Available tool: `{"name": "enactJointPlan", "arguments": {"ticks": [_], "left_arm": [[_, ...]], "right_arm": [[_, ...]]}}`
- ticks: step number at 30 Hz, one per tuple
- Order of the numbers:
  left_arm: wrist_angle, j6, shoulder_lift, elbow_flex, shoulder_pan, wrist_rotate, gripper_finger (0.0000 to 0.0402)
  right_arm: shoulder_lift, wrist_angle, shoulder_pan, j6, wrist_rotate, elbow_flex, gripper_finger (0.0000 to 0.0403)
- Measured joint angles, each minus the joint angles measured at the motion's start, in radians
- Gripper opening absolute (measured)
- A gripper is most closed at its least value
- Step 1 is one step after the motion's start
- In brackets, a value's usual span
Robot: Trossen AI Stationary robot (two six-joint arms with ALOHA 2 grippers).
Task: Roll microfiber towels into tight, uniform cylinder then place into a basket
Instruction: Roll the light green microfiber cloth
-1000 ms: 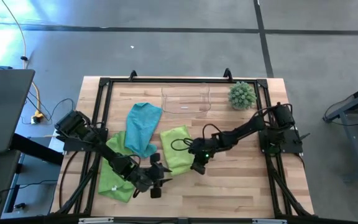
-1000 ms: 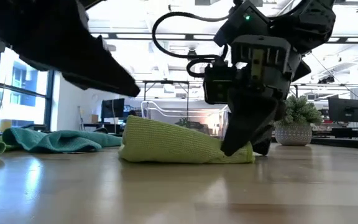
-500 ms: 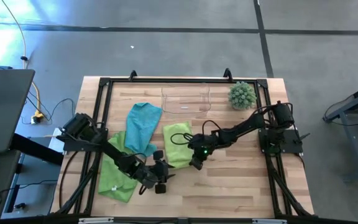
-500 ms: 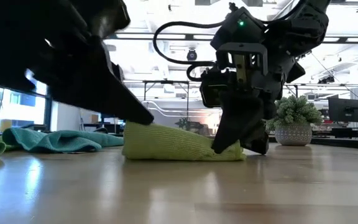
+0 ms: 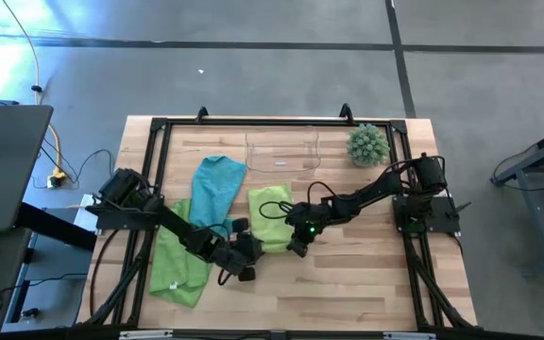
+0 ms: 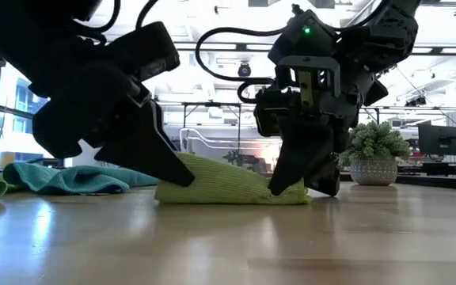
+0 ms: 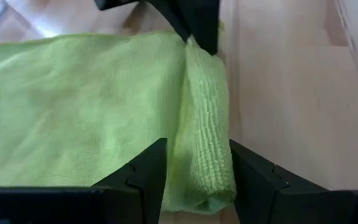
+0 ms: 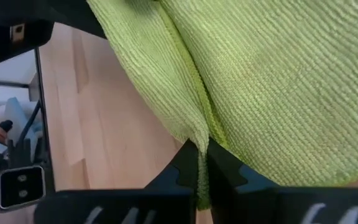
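A lime green towel (image 5: 270, 212) lies flat at the table's middle, its near edge rolled into a thin roll (image 7: 205, 149). My right gripper (image 5: 296, 244) is shut on the roll's right end. My left gripper (image 5: 244, 257) is open at the roll's left end, one finger (image 7: 143, 177) on each side of it. A teal towel (image 5: 217, 192) lies spread to the left. A second lime towel (image 5: 173, 264) lies at the near left, partly under my left arm. The clear basket (image 5: 283, 151) stands at the far edge. My left gripper has the roll's left end (image 7: 210, 186) between its open fingers, which lie across the roll; I cannot tell whether they touch it. My right gripper pinches a fold of the rolled edge (image 8: 199, 146) at its right end, slanting down from the table's right. The towel stays on the table.
A spiky green plant ball (image 5: 367, 144) in a pot stands at the far right, beside the basket. A black frame (image 5: 159, 127) runs around the table's rim. Bare wood lies along the near edge and at the right.
My left gripper has swung from near the table's near edge toward the far edge, up to the lime towel's near left corner, and now straddles the roll. My right gripper has moved a little toward the far edge, drawing the towel's near right end along with it.
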Motion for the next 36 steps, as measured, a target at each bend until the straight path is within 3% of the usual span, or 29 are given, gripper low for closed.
{"name": "enactJointPlan", "arguments": {"ticks": [4,10,14,18,29,36], "left_arm": [[-0.004,0.008,0.000,0.000,0.009,0.028,0.0145],[0.042,0.123,-0.046,0.012,-0.019,-0.066,0.0145],[0.033,0.177,-0.054,0.043,-0.036,-0.041,0.0145],[0.029,0.167,-0.032,0.046,-0.039,0.057,0.0145],[-0.091,0.090,-0.008,0.041,-0.012,0.023,0.0145],[-0.137,0.059,0.021,0.043,0.025,0.080,0.0145]], "right_arm": [[0.000,0.011,-0.001,-0.008,0.004,0.000,0.0002],[0.000,-0.018,-0.001,-0.009,0.003,0.001,0.0003],[0.000,-0.020,-0.001,-0.008,0.003,0.001,0.0003],[0.000,-0.020,-0.001,-0.006,0.002,0.001,0.0003],[0.000,-0.016,0.000,0.000,0.001,0.001,0.0003],[0.000,-0.003,0.000,-0.041,0.000,0.000,0.0004]]}}
